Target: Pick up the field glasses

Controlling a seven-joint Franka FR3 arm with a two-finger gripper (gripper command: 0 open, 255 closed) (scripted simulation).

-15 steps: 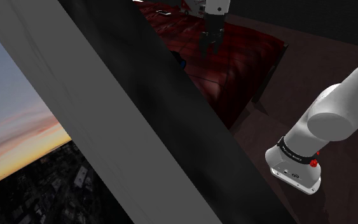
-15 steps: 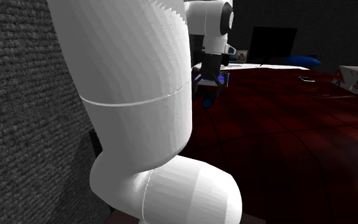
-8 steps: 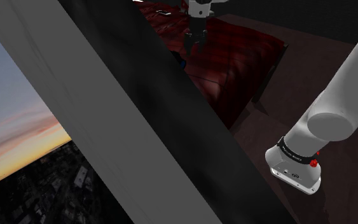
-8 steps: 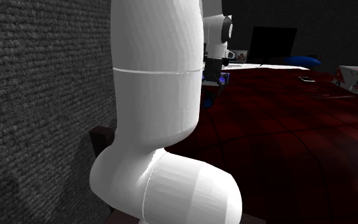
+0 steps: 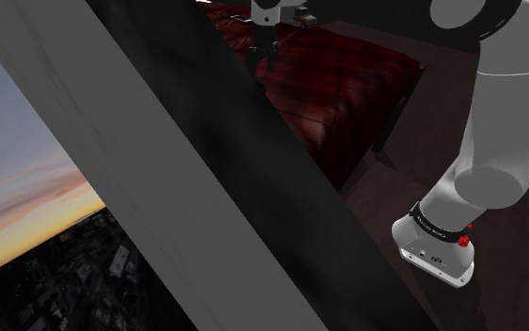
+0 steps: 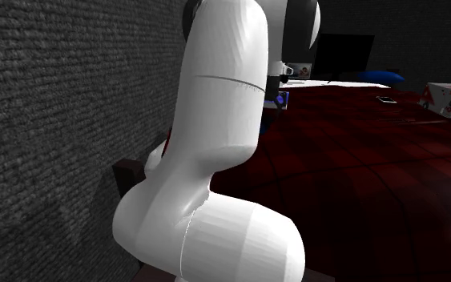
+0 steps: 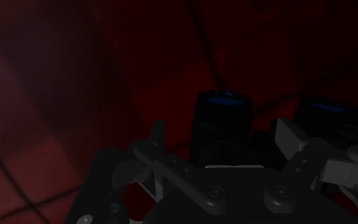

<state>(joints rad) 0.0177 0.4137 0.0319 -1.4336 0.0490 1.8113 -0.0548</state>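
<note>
Mind the grasp: your hand (image 7: 224, 145) is open and empty, with its fingers either side of just one barrel of the field glasses (image 7: 223, 121) and the other barrel outside them. If you close here, they may twist or slip (off-centre load). They're black with blue lenses facing the hand, on the dark red bed (image 7: 56, 95).
</note>
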